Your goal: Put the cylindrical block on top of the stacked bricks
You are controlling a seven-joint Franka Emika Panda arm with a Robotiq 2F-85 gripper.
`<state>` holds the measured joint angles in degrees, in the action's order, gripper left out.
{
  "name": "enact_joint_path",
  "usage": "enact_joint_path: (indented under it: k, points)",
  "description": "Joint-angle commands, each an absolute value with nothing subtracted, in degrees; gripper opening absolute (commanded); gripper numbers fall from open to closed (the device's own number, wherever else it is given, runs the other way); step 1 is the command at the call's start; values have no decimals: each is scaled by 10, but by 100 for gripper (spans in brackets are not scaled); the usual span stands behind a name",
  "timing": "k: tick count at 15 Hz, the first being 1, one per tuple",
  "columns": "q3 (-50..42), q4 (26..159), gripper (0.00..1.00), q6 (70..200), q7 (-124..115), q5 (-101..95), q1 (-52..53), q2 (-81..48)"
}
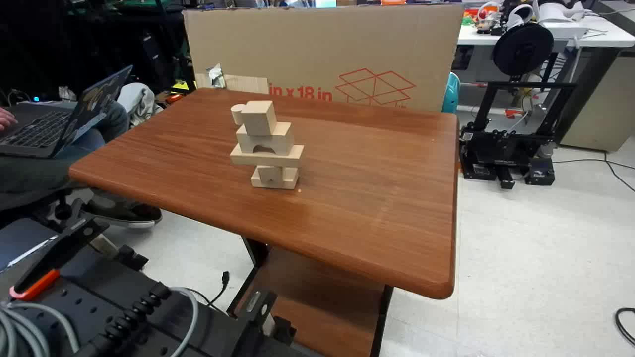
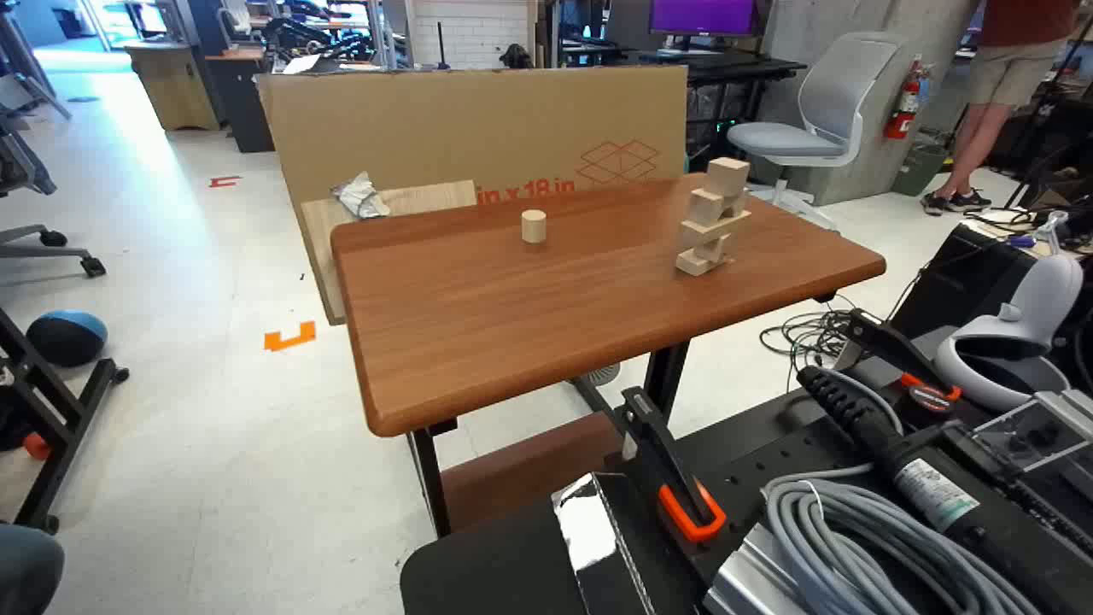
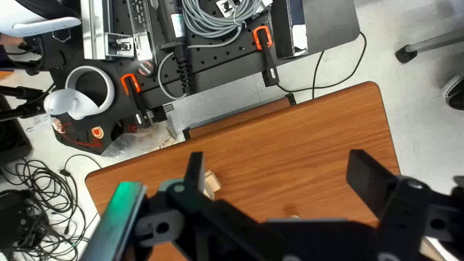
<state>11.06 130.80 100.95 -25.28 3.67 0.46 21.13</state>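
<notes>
Jaws spread wide w/ nothing held, cyl block [image 2: 534, 227] seen upright on surface [image 2: 504, 316], well apart from stacked bricks [image 2: 705, 207], which could be toppled if nudged on approach or if block's released off-ctr, top being narrow.

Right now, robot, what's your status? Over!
Gripper open, empty. Cylindrical block upright on table, not yet picked up. Careful: stacked bricks, set apart, might topple if bumped.

Bare worktop [image 2: 598, 256] leaves a wide passage between the cylindrical block [image 2: 534, 227] and the stacked bricks [image 2: 709, 207]; along the far edge, upright cardboard [image 2: 478, 120] bars the way.
</notes>
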Motion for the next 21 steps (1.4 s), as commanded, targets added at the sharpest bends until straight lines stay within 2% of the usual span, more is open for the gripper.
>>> enact_joint_path:
  k: [1, 7, 14, 21]
  points:
    - [104, 1307, 100, 1009, -255, 34, 12, 211]
    - [104, 1301, 100, 1017, -259, 34, 10, 195]
    - [91, 1234, 100, 1120, -263, 18, 9, 30]
    - [74, 1141, 100, 1193, -204, -96, 47, -153]
